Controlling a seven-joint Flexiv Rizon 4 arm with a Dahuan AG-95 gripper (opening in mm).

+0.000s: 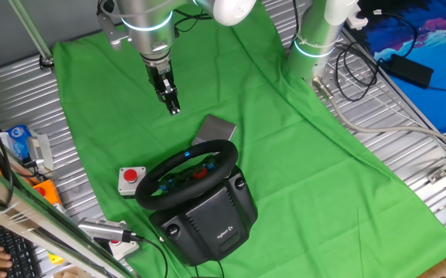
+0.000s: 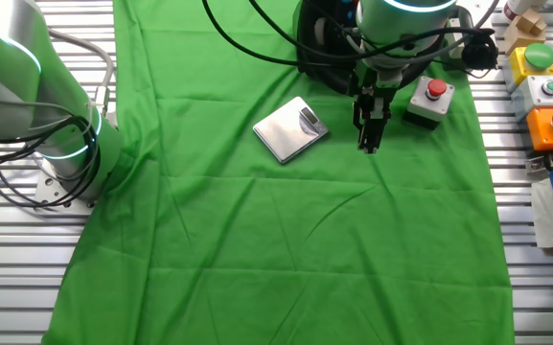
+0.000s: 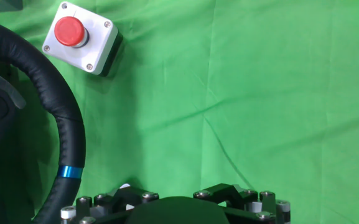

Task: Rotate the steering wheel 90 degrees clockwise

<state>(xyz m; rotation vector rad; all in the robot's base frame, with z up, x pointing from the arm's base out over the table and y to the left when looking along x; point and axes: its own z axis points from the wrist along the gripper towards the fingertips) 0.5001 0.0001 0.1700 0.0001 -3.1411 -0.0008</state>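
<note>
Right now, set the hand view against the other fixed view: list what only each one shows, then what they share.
Only the hand view shows a blue stripe on the steering wheel rim and the four corner screws of the grey box with a red button.

Only the other fixed view shows the gripper hanging above the green cloth, the flat grey plate and a second robot base.

Both show the button box, the wheel and the cloth.

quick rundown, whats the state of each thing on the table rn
steering wheel: untouched on its black base, blue rim mark at the far side
gripper: in the air above the green cloth, holding nothing, fingers wide open
grey box with red button: beside the wheel, nothing pressing on it
grey plate: lying flat on the cloth
</note>
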